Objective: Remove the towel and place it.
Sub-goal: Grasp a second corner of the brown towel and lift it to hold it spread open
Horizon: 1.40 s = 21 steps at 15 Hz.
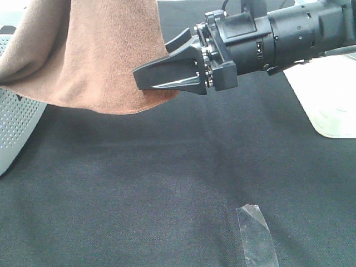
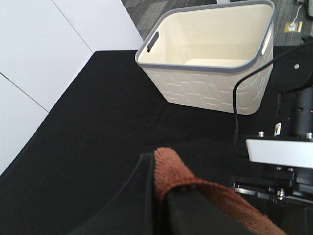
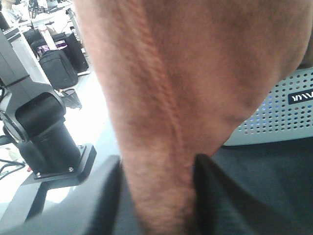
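Note:
The brown plush towel (image 1: 94, 55) hangs above the black table cloth at the top left of the exterior view. Its stitched hem shows in the right wrist view (image 3: 161, 98). My right gripper (image 1: 151, 57) reaches in from the right. Its two black fingers close on the towel's lower right edge, and the cloth fills the gap between them (image 3: 156, 196). My left gripper (image 2: 161, 188) is shut on a folded edge of the towel (image 2: 171, 171). The left gripper is hidden in the exterior view. The white tag does not show.
A cream basket with a grey rim (image 2: 210, 63) stands on the black table cloth (image 1: 167, 178). A grey perforated box (image 1: 16, 128) is at the left edge. The cream basket is at the right, and a clear tape strip (image 1: 256, 233) near the front.

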{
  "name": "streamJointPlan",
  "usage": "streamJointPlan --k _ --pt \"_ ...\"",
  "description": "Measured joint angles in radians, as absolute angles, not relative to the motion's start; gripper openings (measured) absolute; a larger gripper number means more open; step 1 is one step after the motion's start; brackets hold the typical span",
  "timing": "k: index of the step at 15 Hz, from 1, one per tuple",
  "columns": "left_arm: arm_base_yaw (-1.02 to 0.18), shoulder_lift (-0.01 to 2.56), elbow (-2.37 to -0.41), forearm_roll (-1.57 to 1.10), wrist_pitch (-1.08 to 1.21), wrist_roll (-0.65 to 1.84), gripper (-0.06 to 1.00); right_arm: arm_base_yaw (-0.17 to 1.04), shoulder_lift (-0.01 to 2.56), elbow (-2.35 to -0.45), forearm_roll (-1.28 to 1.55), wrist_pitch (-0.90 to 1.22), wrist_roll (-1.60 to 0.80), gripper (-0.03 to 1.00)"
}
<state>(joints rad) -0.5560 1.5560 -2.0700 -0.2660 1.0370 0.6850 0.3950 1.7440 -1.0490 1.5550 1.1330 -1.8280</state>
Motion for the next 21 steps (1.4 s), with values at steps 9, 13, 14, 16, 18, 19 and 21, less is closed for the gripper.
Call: streamJointPlan --k 9,13,14,16,18,19,21 --pt "-0.556 1.575 -2.070 -0.279 1.087 0.661 0.00 0.395 1.744 -1.049 1.555 1.098 -1.617 0.01" --pt "-0.556 1.575 -2.070 -0.070 1.130 0.606 0.00 0.395 1.678 -1.218 1.225 1.039 -1.151 0.01" --pt "-0.556 1.575 -2.070 -0.070 1.130 0.606 0.00 0.395 1.678 -1.218 1.225 1.039 -1.151 0.01" --pt "-0.556 1.575 -2.070 0.038 1.129 0.580 0.00 0.395 1.662 -1.490 0.886 1.095 -0.771 0.01" --pt "-0.556 1.575 -2.070 0.096 1.092 0.530 0.00 0.395 1.662 -1.690 0.694 1.133 -0.649 0.01" --pt "-0.556 1.575 -2.070 0.129 1.058 0.503 0.00 0.395 1.662 -1.799 0.620 1.145 -0.622 0.01" --pt "-0.556 1.575 -2.070 0.172 0.994 0.484 0.00 0.395 1.668 -1.976 0.526 1.148 -0.599 0.01"
